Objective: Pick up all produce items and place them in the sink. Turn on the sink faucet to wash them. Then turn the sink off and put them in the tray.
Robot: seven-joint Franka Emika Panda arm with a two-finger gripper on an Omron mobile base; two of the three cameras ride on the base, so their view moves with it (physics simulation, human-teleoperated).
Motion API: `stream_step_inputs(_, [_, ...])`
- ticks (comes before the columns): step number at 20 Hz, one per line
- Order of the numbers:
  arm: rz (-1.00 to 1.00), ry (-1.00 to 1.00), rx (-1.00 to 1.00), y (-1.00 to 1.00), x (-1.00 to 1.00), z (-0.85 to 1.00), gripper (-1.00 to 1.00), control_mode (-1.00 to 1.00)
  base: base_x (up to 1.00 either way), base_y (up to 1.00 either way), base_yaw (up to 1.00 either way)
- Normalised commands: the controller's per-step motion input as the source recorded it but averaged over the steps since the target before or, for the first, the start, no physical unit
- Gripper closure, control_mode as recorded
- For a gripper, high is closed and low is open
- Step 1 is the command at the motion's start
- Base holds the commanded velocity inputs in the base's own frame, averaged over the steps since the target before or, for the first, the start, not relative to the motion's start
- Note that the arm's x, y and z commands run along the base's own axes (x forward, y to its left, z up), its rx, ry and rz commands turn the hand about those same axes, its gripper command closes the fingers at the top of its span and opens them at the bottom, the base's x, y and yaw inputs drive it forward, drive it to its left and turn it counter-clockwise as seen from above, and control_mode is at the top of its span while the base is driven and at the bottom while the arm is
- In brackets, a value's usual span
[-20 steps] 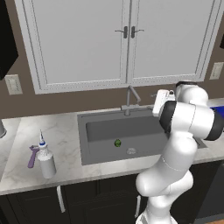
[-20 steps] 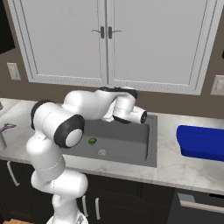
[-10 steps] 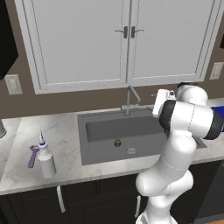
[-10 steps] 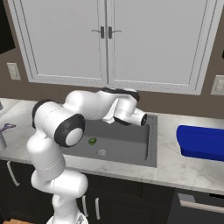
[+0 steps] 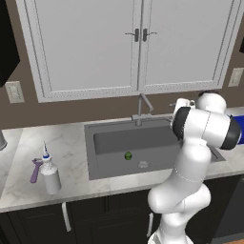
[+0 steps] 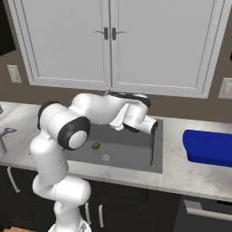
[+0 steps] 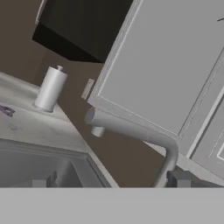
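Far left of the left base view: purple tool (image 5: 35, 170) and white spray bottle (image 5: 50, 175) on the marble counter (image 5: 71, 152), both well apart from the work. Centre of that frame: dark grey sink (image 5: 102, 167), with the small green lime (image 5: 127, 156) already lying on the basin floor just left of the round drain (image 5: 143, 164). Behind the basin, middle of the frame: slim faucet (image 5: 142, 109), stem upright, spout angled toward the right. Right of centre: gripper (image 5: 180, 106) raised level with the faucet and close beside it, not touching; jaws spread fully wide, holding nothing. In the hand view, the spout crossing the middle, with the finger tips (image 7: 178, 178) low at the bottom near the stem. Far right of the right base view: bright blue tray (image 6: 209, 146) on the counter, well apart from the sink. Judged step: produce placed, washing next — reaching for the faucet lever. Next move likely calls for closing in on the small side lever and nudging it without catching the spout.
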Motion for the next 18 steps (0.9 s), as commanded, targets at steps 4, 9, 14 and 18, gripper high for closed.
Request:
stream_step_inputs(4, [0.0, 0.0, 0.0, -0.06, 0.09, -0.04, -1.0, -1.0, 0.0, 0.0, 0.0])
stream_step_inputs(9, [0.01, 0.0, 0.0, 0.0, 0.17, -0.02, -1.0, -1.0, 0.0, 0.0, 0.0])
stream_step_inputs(14, [0.03, 0.01, 0.0, 0.03, 0.17, -0.08, -1.0, -1.0, 0.0, 0.0, 0.0])
stream_step_inputs(18, [0.08, 0.04, 0.02, 0.05, 0.18, -0.1, -1.0, -1.0, 0.0, 0.0, 0.0])
